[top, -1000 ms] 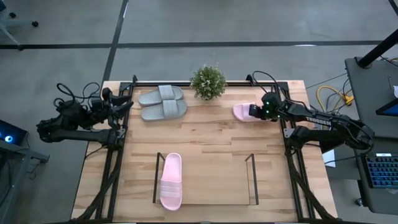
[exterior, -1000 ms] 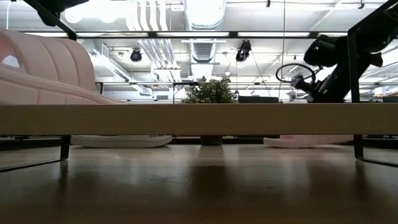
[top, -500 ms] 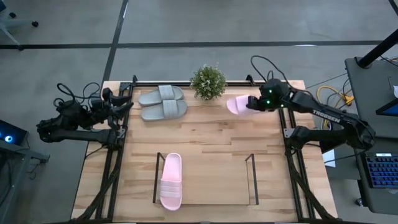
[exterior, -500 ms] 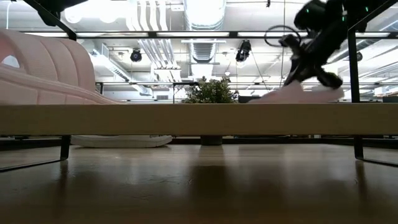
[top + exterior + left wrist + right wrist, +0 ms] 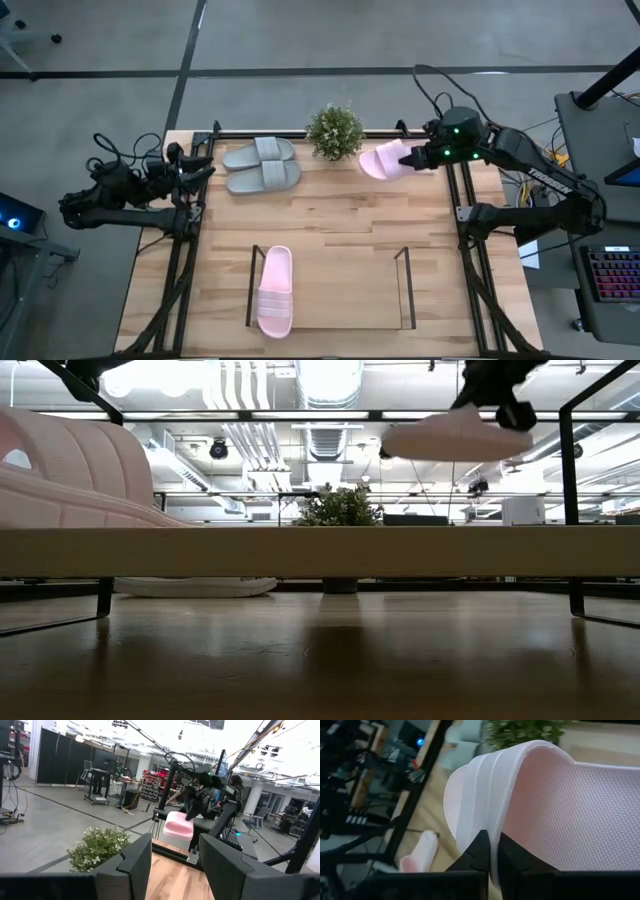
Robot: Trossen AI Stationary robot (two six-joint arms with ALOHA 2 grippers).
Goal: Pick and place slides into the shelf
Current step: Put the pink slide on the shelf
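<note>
While carried clear of the table at the far right corner, pink slide (image 5: 381,160) pinched by its strap edge in right gripper (image 5: 412,157), fingers clenched tight on the strap as seen in the right wrist view (image 5: 485,851). Long axis of held slide roughly across the table, free end toward the potted plant (image 5: 335,132), other end at the gripper; sole near level and high above the tabletop in the low view (image 5: 455,438). Shelf (image 5: 405,290) at the near edge, well apart from the load and toward the near left of it; mate of the pair, second pink slide (image 5: 274,291), already standing in the leftmost bay, long axis running front to back. Judged need for the coming move: travel from far right down to the near edge, plus a quarter turn to bring the held slide parallel with its mate, into the free space beside it. Grey pair (image 5: 262,165) at far left of the table, side by side, untouched, nearer the left arm. Left gripper (image 5: 195,168) parked off the left edge by the frame, fingers part open (image 5: 137,860), nothing between them. Right arm clearly the nearer and the one engaged.
</note>
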